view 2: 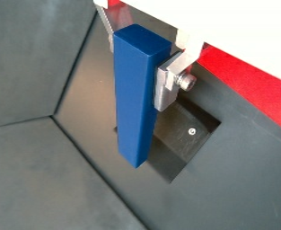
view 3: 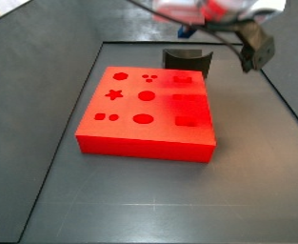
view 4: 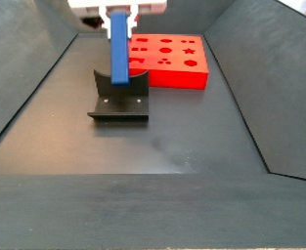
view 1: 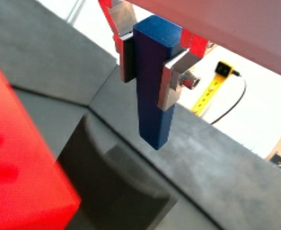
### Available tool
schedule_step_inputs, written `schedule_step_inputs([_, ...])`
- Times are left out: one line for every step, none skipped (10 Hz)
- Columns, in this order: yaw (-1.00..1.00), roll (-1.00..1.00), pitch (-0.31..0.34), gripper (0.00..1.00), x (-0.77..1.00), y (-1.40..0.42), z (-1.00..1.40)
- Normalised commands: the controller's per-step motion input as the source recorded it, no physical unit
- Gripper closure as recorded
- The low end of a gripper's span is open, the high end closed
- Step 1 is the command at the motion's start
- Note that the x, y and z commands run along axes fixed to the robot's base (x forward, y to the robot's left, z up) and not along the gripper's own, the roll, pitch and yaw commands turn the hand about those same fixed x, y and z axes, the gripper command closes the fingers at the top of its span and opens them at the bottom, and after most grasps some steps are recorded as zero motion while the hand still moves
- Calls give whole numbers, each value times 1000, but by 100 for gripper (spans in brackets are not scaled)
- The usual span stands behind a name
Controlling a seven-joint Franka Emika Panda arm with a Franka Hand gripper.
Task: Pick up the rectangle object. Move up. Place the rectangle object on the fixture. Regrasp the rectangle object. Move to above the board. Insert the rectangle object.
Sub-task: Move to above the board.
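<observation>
My gripper (view 1: 151,76) is shut on the rectangle object (view 1: 154,83), a long blue bar that hangs upright from between the fingers (view 1: 174,83). Both wrist views show the grip near the bar's upper end (view 2: 136,99). In a side view the gripper (view 4: 116,12) holds the bar (view 4: 118,51) with its lower end at the dark fixture (view 4: 120,101); I cannot tell if they touch. The fixture also shows under the bar in both wrist views (view 1: 112,175) (view 2: 185,135). The red-orange board (view 4: 168,57) (view 3: 149,110) lies just beyond the fixture (view 3: 186,60). In the other side view the gripper (view 3: 202,11) is blurred and the bar is mostly hidden.
Sloping dark walls (view 4: 24,88) enclose the grey floor (view 4: 168,146). A yellow tape measure (view 1: 208,90) and a cable lie outside the wall. The board's edge shows in both wrist views (view 1: 22,171) (view 2: 244,76).
</observation>
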Motion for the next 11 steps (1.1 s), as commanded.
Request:
schedule_step_inputs([-96,19,134,100,-83,-47,1000])
schedule_step_inputs([-42,-8,158,100,-81,-43,1000])
schedule_step_inputs([-5,-27,162,100,-80,-41,1000])
schedule_step_inputs([31,-41,157,100,-80,-38,1000])
schedule_step_inputs([60,-49,145,100,-77,-35,1000])
schedule_step_inputs([89,-51,124,100,-68,-35,1000])
schedule_step_inputs([103,-49,109,100,-55,-33,987])
schedule_step_inputs([110,-48,96,100,-31,-29,808])
schedule_step_inputs([111,-39,87,100,-12,-24,632])
schedule_step_inputs([107,-33,77,100,8,-22,392])
schedule_step_inputs([104,-30,70,100,17,-22,214])
